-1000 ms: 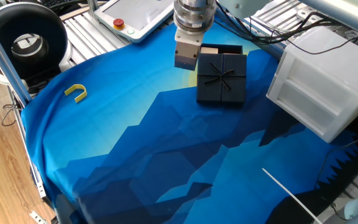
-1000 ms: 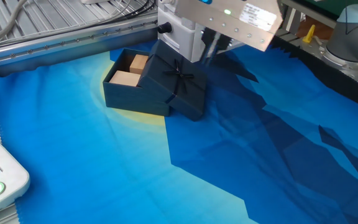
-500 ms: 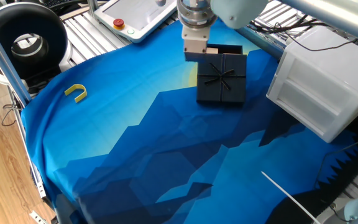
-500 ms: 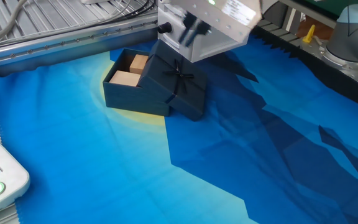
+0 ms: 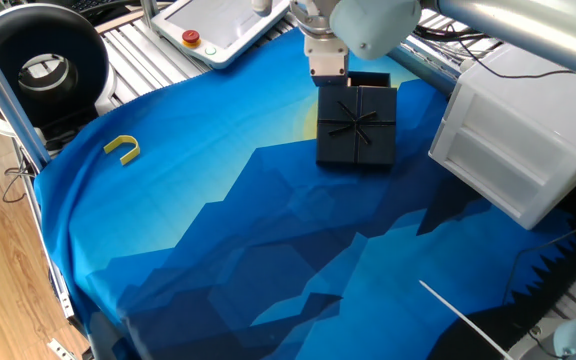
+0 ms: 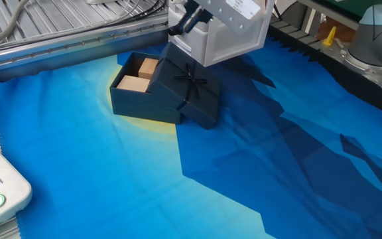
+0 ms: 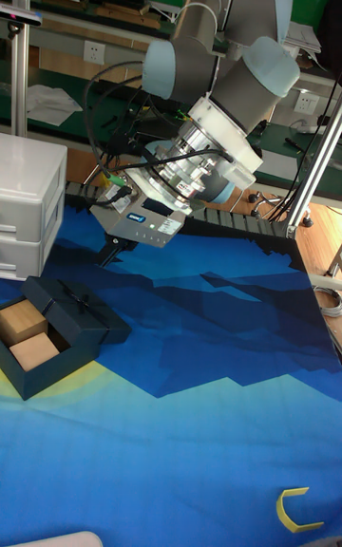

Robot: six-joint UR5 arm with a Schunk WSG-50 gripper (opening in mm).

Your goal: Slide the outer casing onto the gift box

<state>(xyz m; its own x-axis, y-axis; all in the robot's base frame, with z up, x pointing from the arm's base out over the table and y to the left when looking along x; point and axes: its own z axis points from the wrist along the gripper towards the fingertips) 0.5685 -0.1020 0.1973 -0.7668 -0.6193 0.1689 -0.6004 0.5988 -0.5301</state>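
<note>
Partly, outer casing over gift box, tool above, clear.

on the table cloth the outer casing sits partly over the gift box, covering one end; the other end sticks out with two blocks side by side inside. my gripper hangs above and just behind the casing, apart from it. a bin stands beside the pair. a u-shaped piece lies well apart, near the cloth's edge.
</note>
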